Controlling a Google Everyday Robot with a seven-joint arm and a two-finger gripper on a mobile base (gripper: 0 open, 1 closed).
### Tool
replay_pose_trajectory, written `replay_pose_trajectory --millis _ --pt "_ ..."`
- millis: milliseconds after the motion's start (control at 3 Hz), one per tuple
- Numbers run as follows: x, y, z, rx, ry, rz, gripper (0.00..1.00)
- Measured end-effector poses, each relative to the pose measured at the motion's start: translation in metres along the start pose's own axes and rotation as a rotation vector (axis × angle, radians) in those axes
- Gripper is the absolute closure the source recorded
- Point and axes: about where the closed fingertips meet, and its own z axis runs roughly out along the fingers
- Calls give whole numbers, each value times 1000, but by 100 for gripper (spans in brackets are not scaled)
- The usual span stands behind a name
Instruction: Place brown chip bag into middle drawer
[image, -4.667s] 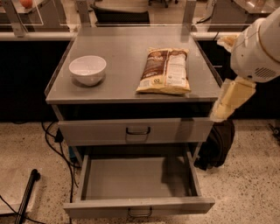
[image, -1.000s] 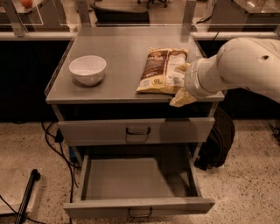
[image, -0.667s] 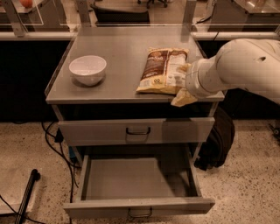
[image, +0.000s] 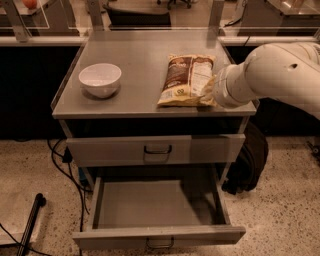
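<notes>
The brown chip bag (image: 185, 79) lies flat on the grey cabinet top (image: 135, 75), right of centre, dark brown with a white label panel. The middle drawer (image: 157, 212) is pulled out below, wide and shallow, and nothing lies in it; its small handle (image: 160, 243) shows at the front. My gripper (image: 209, 90) comes in from the right on a thick white arm (image: 272, 72) and sits at the bag's right front edge, touching it.
A white bowl (image: 100, 79) stands on the cabinet top at the left. The shut grey drawer (image: 157, 149) sits above the open one. A dark bag (image: 247, 165) leans by the cabinet's right side. Cables (image: 65, 170) and a black pole (image: 30, 222) lie on the floor at left.
My arm swung in from the cabinet's right side and up to the bag's right edge. In the last second it stayed there. The bag has not moved.
</notes>
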Motion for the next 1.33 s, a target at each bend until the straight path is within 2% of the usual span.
replay_pose_trajectory --millis 333,1000,1333 --pt "1 0 5 -4 7 -4 39" --pt "2 -1 11 -6 15 -7 43" --pt "2 -2 12 -5 18 -9 62"
